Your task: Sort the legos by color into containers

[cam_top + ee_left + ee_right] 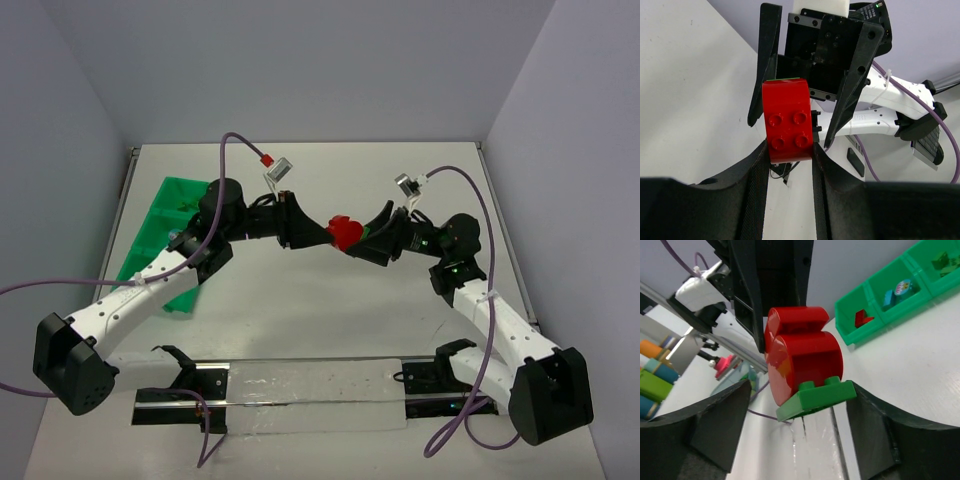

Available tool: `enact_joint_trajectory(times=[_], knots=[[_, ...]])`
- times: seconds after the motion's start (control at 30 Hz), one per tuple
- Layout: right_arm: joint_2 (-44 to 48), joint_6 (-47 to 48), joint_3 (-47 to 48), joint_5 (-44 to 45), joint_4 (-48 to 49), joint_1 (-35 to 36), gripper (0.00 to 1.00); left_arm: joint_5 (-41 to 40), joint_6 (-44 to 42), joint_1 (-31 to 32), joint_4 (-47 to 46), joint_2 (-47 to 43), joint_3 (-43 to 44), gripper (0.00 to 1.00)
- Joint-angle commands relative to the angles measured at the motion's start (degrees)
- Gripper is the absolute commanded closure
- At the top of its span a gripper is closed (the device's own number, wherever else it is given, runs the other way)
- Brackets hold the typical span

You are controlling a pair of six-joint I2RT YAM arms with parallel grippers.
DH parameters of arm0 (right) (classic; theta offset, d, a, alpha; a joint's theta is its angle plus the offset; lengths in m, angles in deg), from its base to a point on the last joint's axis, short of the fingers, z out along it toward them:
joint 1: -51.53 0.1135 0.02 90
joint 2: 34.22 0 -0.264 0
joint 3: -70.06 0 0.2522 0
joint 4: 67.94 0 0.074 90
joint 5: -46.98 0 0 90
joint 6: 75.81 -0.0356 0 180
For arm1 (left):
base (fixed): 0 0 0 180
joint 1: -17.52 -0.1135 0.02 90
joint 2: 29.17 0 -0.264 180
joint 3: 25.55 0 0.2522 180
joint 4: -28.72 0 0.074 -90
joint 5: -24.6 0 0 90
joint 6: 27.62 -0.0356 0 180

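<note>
A red brick (345, 232) with a thin green plate (815, 399) stuck to its end hangs in the air over the table's middle, between my two grippers. My left gripper (789, 150) is shut on the red brick (788, 120); in the top view the left gripper (322, 238) is just left of the brick. My right gripper (801, 395) is open, its jaws spread either side of the green plate; the right finger is at the plate's edge, the left one stands apart. It sits just right of the brick (366, 244). The green tray (160, 240) lies far left.
The tray (850, 335) compartments hold a red brick (862, 317), a blue and a teal brick (896, 292) and green bricks (941, 259). A rail with clear sheeting (310, 395) runs along the near edge. Walls close in both sides.
</note>
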Motion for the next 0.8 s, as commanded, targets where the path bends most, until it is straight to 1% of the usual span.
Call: enact_joint_trajectory(times=[0.0,0.17,0.27,0.3,0.37,0.4,0.43,0.47,0.57,0.6,0.67,0.7,0.73,0.77], knots=[[-1.15,-5.15,2.60,0.64,9.81,1.15,0.22,1.44,-0.47,-0.33,-3.10,-2.07,-0.19,1.00],[-2.52,-7.15,3.80,-0.10,12.19,3.06,0.35,1.71,-0.91,-0.33,-3.14,-2.67,-0.70,1.00],[-3.13,-7.11,4.34,-0.25,12.30,4.40,0.51,1.60,-1.19,-0.33,-2.86,-3.29,-0.79,1.00],[-3.39,-7.12,4.16,-0.32,12.38,4.56,0.58,1.33,-1.48,-0.33,-2.48,-3.35,-0.70,1.00],[-3.70,-7.23,3.66,-0.12,12.41,4.57,0.83,0.57,-2.66,-0.39,-1.31,-4.40,-0.25,1.00],[-3.73,-7.10,3.37,-0.02,12.38,4.57,0.92,0.39,-3.17,-0.47,-0.74,-4.82,-0.10,1.00],[-3.82,-6.98,2.85,0.07,12.38,4.52,0.97,0.02,-3.69,-0.55,0.63,-5.60,0.27,1.00],[-4.04,-6.80,2.17,0.14,12.38,4.44,1.00,-0.69,-4.47,-0.77,2.69,-6.59,1.02,1.00],[-4.52,-5.89,0.53,0.51,11.57,4.30,1.00,-3.13,-7.04,-2.71,8.19,-9.39,3.11,1.00],[-4.67,-5.43,0.12,0.92,10.46,4.15,1.00,-4.41,-8.11,-3.38,10.60,-10.27,4.13,1.00],[-4.52,-2.47,0.06,2.47,4.85,3.92,1.00,-7.97,-9.34,-5.07,15.02,-12.17,5.17,1.00],[-4.24,0.47,0.69,3.56,-0.34,3.86,1.00,-10.49,-9.62,-5.96,17.36,-13.10,5.45,1.00],[-3.53,7.39,2.03,6.71,-12.57,3.88,1.00,-14.44,-10.17,-7.98,22.94,-14.28,6.11,1.00],[-2.78,11.28,4.05,11.92,-19.58,4.03,1.00,-18.95,-9.90,-8.74,26.63,-14.95,6.49,1.00]])
